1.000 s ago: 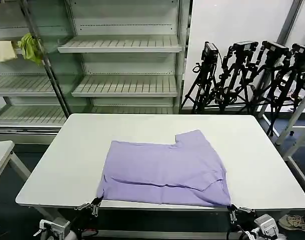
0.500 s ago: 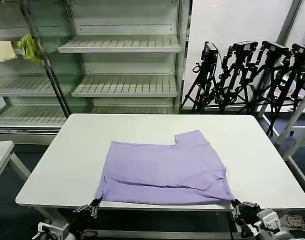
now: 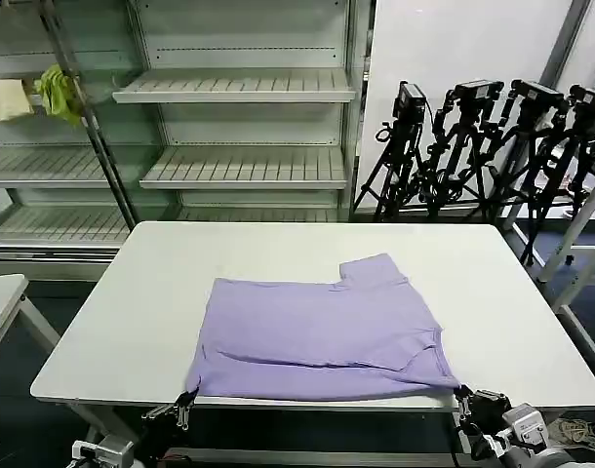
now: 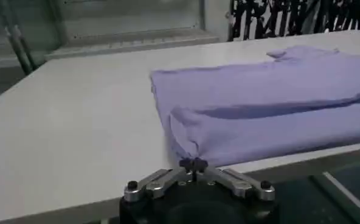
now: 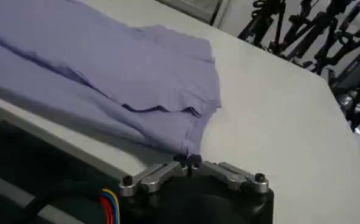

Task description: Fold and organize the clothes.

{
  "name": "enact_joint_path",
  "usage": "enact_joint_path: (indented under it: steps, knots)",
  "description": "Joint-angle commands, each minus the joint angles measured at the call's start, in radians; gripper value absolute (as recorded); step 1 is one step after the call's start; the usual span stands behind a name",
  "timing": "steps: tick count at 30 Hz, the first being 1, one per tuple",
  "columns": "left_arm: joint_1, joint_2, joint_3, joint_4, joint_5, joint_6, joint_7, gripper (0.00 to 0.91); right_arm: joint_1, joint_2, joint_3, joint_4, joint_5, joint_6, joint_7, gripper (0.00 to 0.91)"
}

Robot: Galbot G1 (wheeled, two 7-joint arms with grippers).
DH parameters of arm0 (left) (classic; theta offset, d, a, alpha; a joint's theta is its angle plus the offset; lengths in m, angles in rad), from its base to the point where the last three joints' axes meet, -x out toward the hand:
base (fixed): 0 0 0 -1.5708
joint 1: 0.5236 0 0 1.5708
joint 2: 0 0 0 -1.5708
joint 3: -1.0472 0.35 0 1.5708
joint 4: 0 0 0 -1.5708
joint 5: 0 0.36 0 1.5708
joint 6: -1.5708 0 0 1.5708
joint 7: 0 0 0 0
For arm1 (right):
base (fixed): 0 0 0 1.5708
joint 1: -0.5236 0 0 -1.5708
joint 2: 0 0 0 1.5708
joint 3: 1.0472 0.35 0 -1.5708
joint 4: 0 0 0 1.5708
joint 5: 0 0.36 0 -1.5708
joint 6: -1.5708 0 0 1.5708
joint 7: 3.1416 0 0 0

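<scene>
The white table [image 3: 132, 312] carries the lavender T-shirt [image 3: 322, 331], which lies folded across the near middle of the top, its front hem running along the near edge and one sleeve poking out at the far side. Behind the table stand bare shelves [image 3: 239, 127] and, to the right, a row of black tripods [image 3: 493, 146]. A yellow-green cloth [image 3: 59, 93] and a cream cloth [image 3: 5, 97] hang on the far left rack.

The left gripper [image 3: 183, 403] sits at the shirt's near left corner, just below the table edge — its fingers are pinched together on a bit of purple fabric [image 4: 194, 163]. The right gripper [image 3: 461, 394] does the same at the near right corner [image 5: 190, 159], fingertips closed on the hem.
</scene>
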Motion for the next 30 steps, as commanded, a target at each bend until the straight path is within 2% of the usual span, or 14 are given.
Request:
enact_joint_path:
  steps: [1,18,30]
  knots:
    - [0.019,-0.007,-0.006,-0.03,0.004,0.004,-0.007,0.907,0.01,0.004,0.002,0.013,-0.009,-0.018,0.005,0.907]
    - [0.081,-0.016,-0.048,-0.102,0.016,0.029,-0.027,0.907,-0.007,0.017,0.02,0.074,-0.018,-0.045,0.018,0.907]
    - [0.128,-0.013,-0.121,-0.219,0.01,0.051,-0.041,0.907,-0.055,-0.016,0.176,0.16,0.04,-0.047,0.086,0.907]
